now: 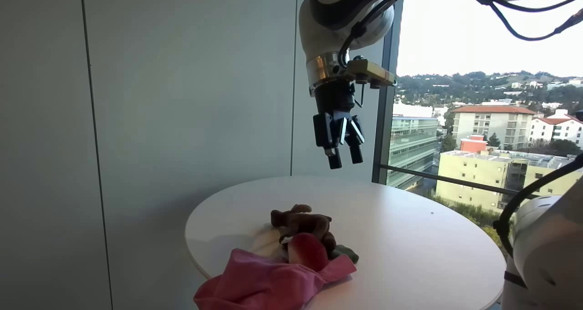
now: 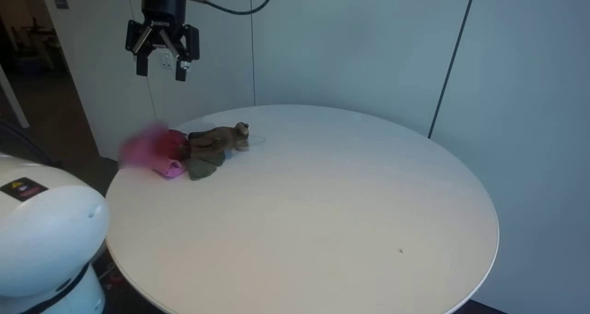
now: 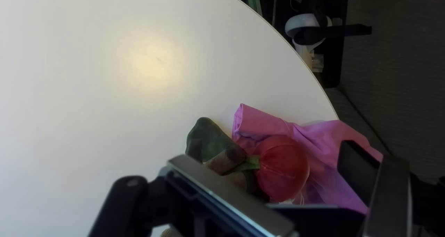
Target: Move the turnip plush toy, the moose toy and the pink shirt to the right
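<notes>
The red turnip plush (image 1: pixel 307 251) lies between the moose toy and the shirt. It also shows in an exterior view (image 2: pixel 174 143) and the wrist view (image 3: pixel 283 167), with a green stem and dark green leaves. The brown moose toy (image 1: pixel 300 221) lies against the turnip, a leg across its stem; it shows in an exterior view (image 2: pixel 220 138). The crumpled pink shirt (image 1: pixel 268 280) touches the turnip and reaches past the table edge; it also shows in the wrist view (image 3: pixel 264 122). My gripper (image 1: pixel 346 157) is open, empty and well above the table, also in an exterior view (image 2: pixel 161 69).
The round white table (image 2: pixel 322 203) holds the pile near its edge. A small dark speck (image 2: pixel 400 250) lies on it. The robot base (image 2: pixel 46 240) stands beside the table. A grey wall (image 1: pixel 191 82) rises behind it, and a window is beside it.
</notes>
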You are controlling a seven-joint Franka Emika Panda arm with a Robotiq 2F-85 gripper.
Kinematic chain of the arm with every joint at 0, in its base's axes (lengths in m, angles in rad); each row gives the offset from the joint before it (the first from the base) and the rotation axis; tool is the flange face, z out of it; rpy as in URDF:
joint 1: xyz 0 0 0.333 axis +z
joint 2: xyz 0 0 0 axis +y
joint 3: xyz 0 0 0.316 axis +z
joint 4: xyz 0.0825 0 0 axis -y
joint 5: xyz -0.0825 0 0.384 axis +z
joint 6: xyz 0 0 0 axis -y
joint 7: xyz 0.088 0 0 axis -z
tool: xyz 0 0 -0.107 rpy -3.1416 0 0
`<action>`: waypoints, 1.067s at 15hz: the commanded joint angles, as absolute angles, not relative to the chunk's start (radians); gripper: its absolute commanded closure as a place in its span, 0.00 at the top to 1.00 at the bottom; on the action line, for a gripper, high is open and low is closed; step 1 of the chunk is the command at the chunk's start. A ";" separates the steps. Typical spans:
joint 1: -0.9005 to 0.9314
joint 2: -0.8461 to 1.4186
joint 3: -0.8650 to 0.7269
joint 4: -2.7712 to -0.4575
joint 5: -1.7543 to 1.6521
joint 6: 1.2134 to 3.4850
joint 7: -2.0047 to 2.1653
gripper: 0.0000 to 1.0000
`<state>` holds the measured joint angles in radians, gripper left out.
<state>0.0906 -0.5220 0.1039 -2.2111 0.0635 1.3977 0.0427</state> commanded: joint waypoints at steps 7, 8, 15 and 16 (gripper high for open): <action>0.175 -0.430 0.225 -2.389 0.269 1.779 0.118 1.00; 0.177 -0.424 0.252 -2.427 0.242 1.866 0.141 1.00; 0.124 -0.391 0.333 -2.611 -0.037 2.286 0.392 1.00; 0.107 -0.401 0.338 -2.626 -0.105 2.296 0.429 1.00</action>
<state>0.1575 -0.3733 0.3150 -2.5799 0.0381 2.2280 0.3309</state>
